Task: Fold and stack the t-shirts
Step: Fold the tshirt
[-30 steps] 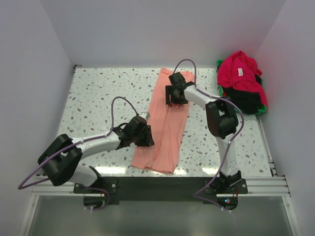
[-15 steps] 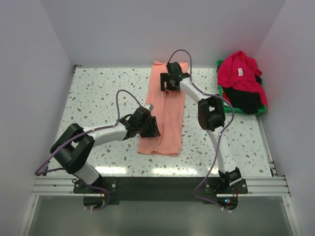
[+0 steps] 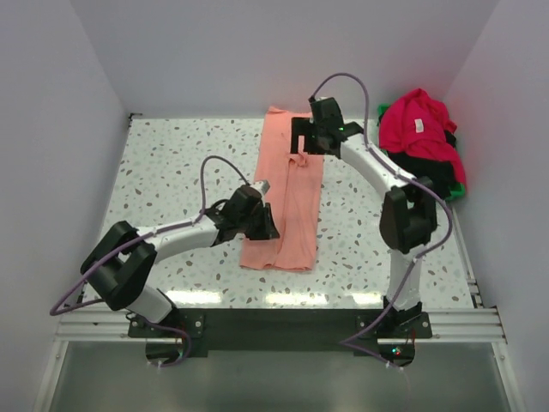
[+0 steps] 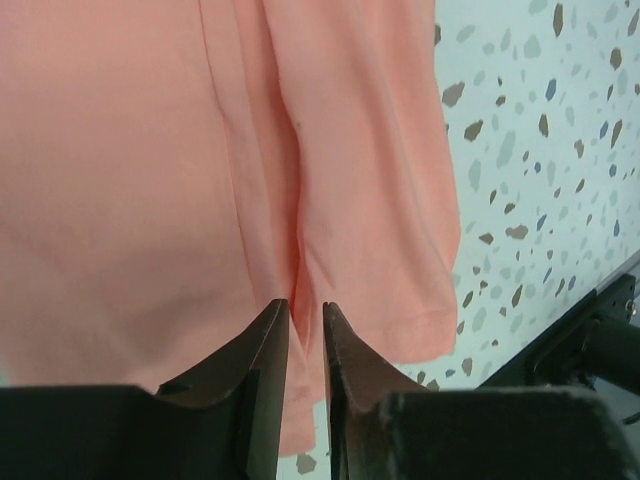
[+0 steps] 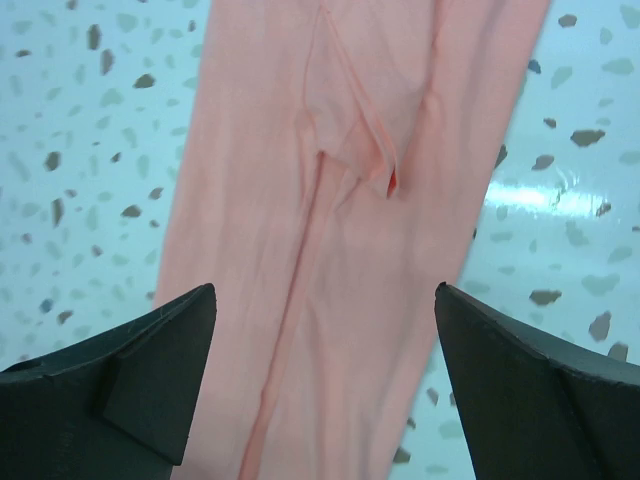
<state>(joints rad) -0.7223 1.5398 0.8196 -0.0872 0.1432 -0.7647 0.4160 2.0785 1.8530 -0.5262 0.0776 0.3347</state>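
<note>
Left gripper (image 4: 305, 305), almost closed, seems to hover empty above a raised crease near the hem of the salmon-pink t-shirt (image 3: 296, 215), a long strip lying on the table (image 3: 171, 163); right gripper (image 5: 322, 292) hangs wide open above its far end. Cloth is light and limp, so folded edges or corners give the best hold. One second before, the strip lay nearer the front edge.

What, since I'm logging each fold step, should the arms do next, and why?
Probably lower the open right gripper onto the far end of the pink shirt and pinch it: the shirt lies as a long narrow strip, and the left gripper is beside its near end.
</note>
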